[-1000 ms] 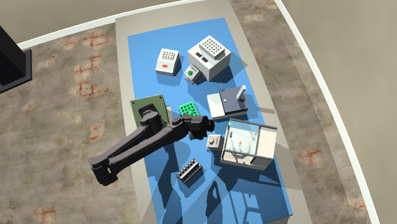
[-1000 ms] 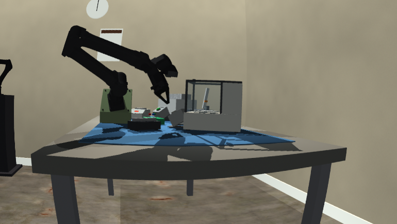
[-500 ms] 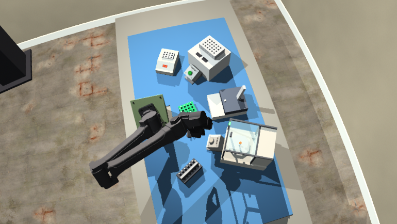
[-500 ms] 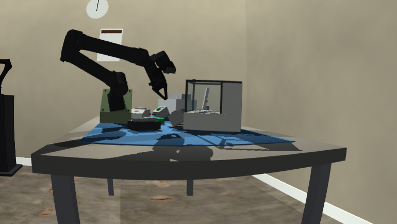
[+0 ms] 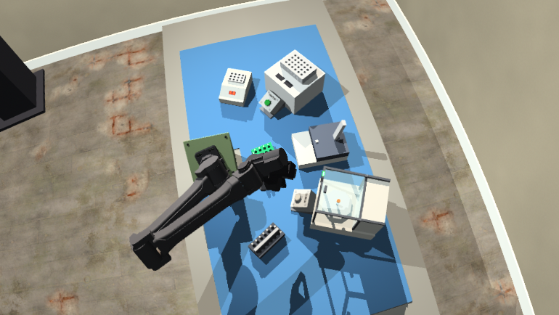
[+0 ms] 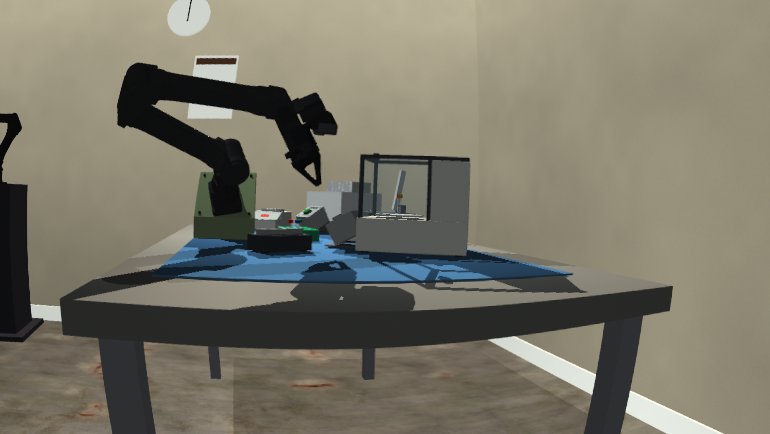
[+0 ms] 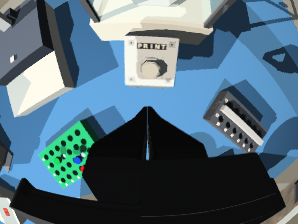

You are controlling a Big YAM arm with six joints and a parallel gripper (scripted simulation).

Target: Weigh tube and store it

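Gripper (image 7: 147, 112): shut, bottom middle
PRINT key (image 7: 152, 69): top middle, on a sloping white front
Tube rack (image 7: 61, 147): green, lower left, blue and red caps
Magnet block (image 7: 231, 123): dark, right side
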